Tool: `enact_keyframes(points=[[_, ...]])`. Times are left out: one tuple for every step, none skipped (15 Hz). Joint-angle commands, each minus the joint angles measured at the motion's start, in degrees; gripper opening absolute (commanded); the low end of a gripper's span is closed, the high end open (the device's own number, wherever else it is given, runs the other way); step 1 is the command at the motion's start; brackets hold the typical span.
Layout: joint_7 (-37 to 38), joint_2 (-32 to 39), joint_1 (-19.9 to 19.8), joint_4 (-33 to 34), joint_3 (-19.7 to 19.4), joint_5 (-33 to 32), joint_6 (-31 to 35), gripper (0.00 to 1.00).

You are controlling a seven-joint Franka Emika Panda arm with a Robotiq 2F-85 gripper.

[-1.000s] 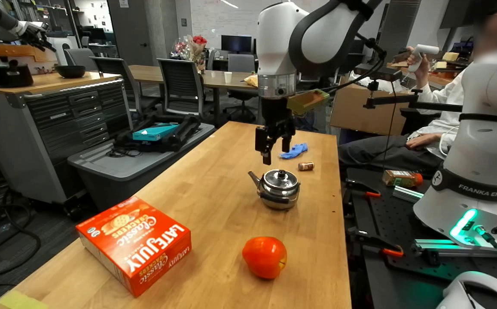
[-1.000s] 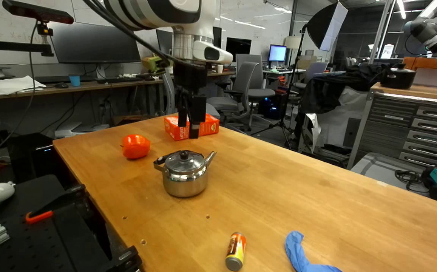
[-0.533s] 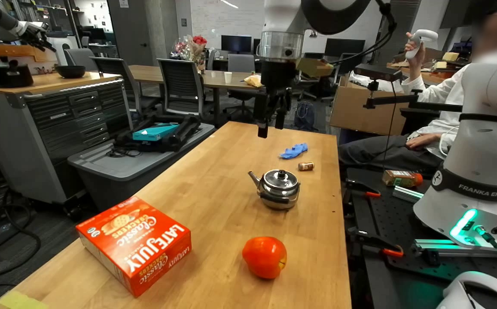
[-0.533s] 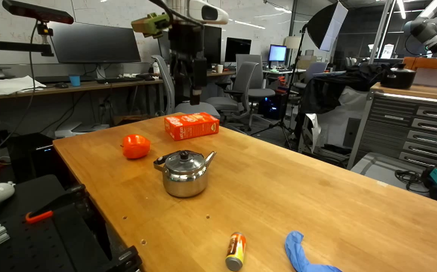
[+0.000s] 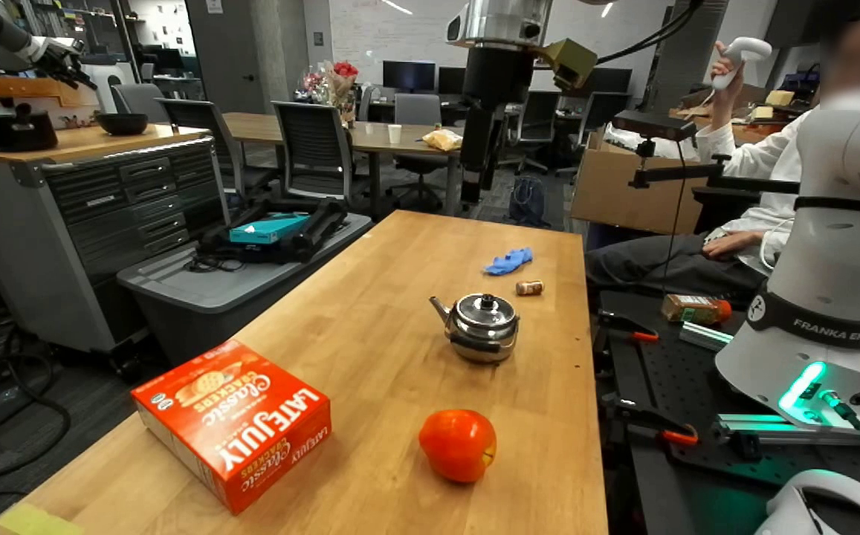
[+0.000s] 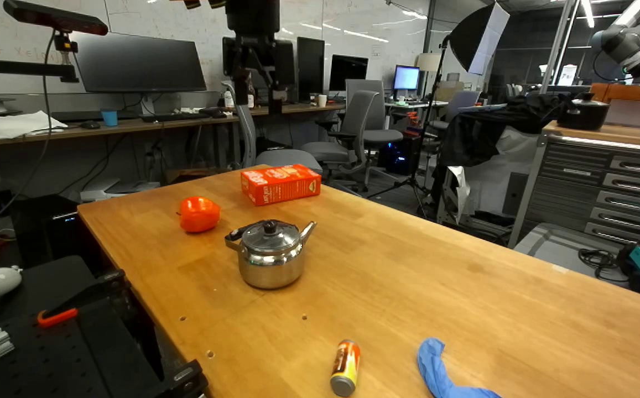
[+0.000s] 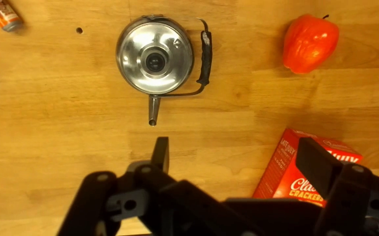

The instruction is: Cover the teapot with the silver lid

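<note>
The teapot, a squat shiny metal pot with a spout and a black handle, stands upright on the table in both exterior views (image 5: 480, 345) (image 6: 271, 272). The silver lid, with a black knob, sits on top of its opening in both exterior views (image 5: 500, 312) (image 6: 271, 239). In the wrist view the lid (image 7: 156, 82) is seen from above and covers the opening; the teapot's spout (image 7: 153, 109) points toward the gripper. My gripper (image 7: 240, 157) is open and empty. It hangs high above the table in both exterior views (image 5: 479, 189) (image 6: 258, 102), well apart from the teapot.
An orange-red pepper-like object (image 5: 458, 446) and a red cracker box (image 5: 233, 420) stand on the wooden table (image 5: 370, 386). A small can (image 6: 345, 367) and a blue glove (image 6: 447, 378) lie on the opposite side of the teapot. A person sits beside the table.
My gripper has risen steadily, away from the teapot and the table, and has turned somewhat. The teapot, the lid on it and the other table objects have not moved.
</note>
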Motion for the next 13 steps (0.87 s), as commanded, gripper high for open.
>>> enact_keyframes(points=[[-3.1, -4.6, 0.5, -1.0, 0.1, 0.7, -3.3, 1.0], [-3.2, -5.6, 0.5, -1.4, 0.2, 0.6, -3.9, 1.0], [-3.3, -6.4, 0.5, -1.5, 0.2, 0.7, -4.9, 1.0], [-3.1, -7.2, 0.4, -1.5, 0.2, 0.5, -6.1, 1.0], [-3.0, -8.1, 0.3, -1.6, 0.2, 0.5, -7.4, 1.0], [-3.0, -9.0, 0.3, -1.7, 0.1, 0.7, -8.8, 1.0], [-3.2, -9.9, 0.3, -1.7, -0.2, 1.0, -9.9, 1.0], [-2.1, -6.3, -0.1, -0.7, 0.4, 0.1, -7.5, 1.0], [-2.1, -7.2, -0.1, -0.8, 0.4, 0.1, -8.4, 1.0], [-2.1, -7.8, -0.1, -1.0, 0.4, 0.1, -8.7, 1.0], [-2.1, -8.3, -0.1, -1.2, 0.4, 0.1, -8.9, 1.0], [-2.1, -8.5, -0.1, -1.4, 0.4, 0.1, -8.9, 1.0], [-2.1, -8.5, -0.1, -1.5, 0.4, 0.1, -8.9, 1.0]])
